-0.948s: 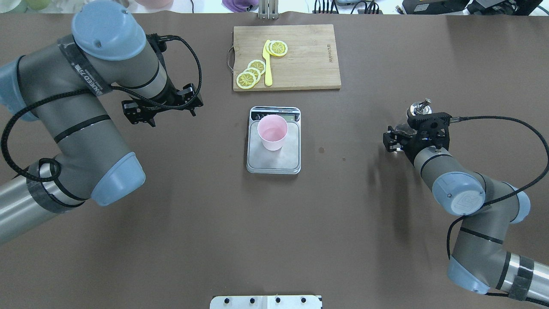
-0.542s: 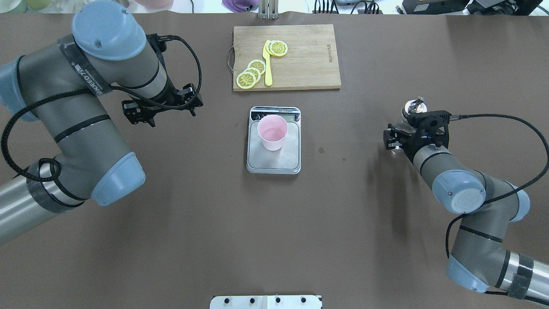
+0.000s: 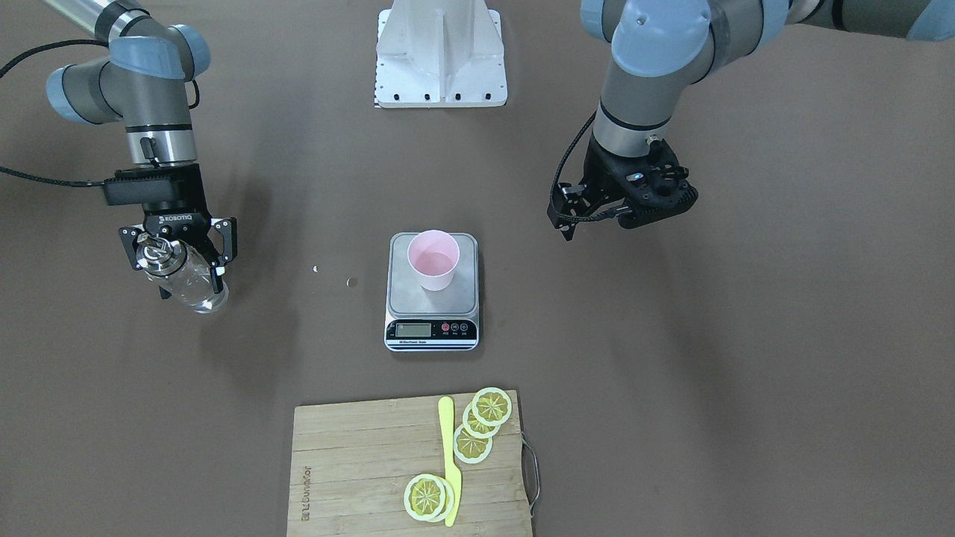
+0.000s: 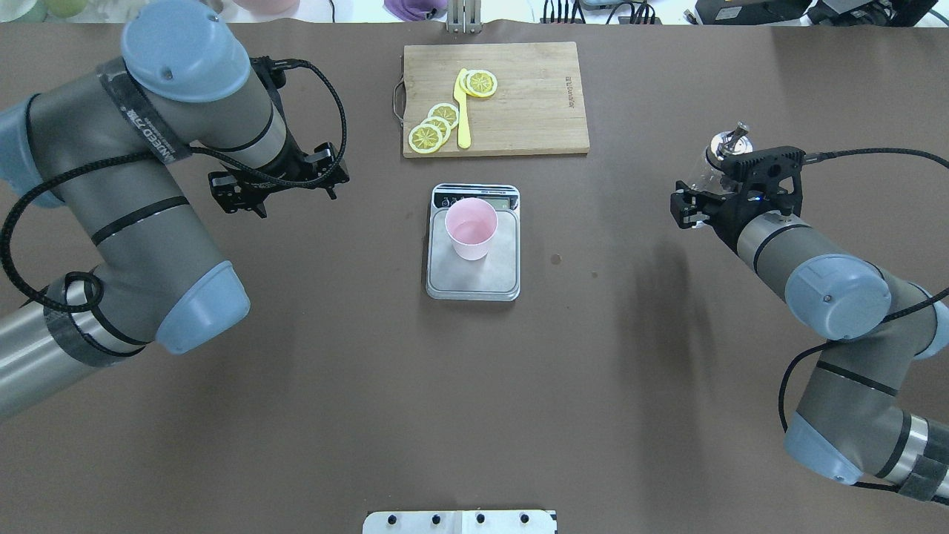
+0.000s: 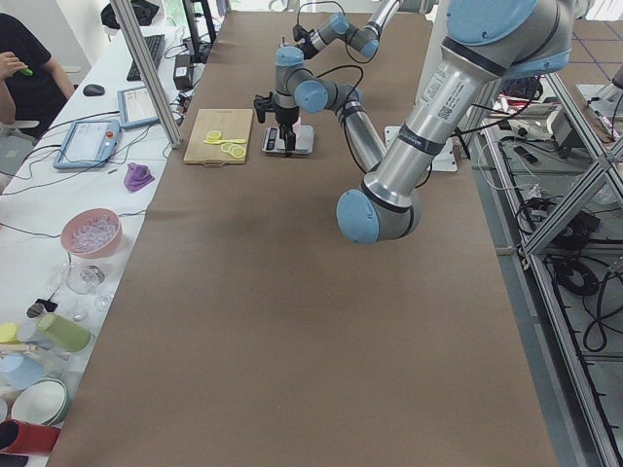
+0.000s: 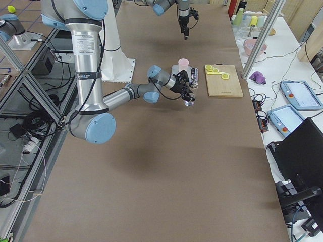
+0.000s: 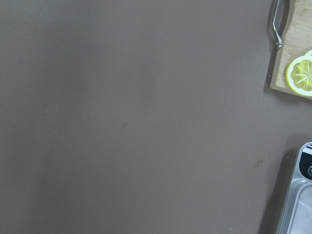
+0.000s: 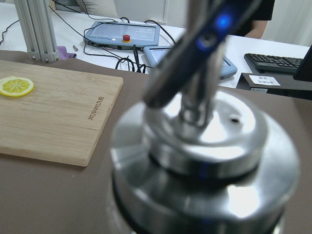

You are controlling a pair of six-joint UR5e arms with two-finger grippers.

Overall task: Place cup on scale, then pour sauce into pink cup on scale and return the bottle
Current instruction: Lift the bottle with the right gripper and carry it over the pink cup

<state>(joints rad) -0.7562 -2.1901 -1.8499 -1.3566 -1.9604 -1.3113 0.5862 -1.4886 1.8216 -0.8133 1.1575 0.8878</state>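
Small clear glass bottle with silver spout cap [image 3: 195, 292], tilted, clamped in the right gripper [image 3: 179, 261], now shifted toward the far right, well apart from the flat steel-grey scale [image 3: 406, 298] bearing the pale pink cup [image 3: 433, 259]; we judge its return underway; the left gripper [image 3: 589, 211] is open.

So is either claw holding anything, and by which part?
The right claw holds the bottle around its glass body, below the silver cap. The left claw holds nothing.
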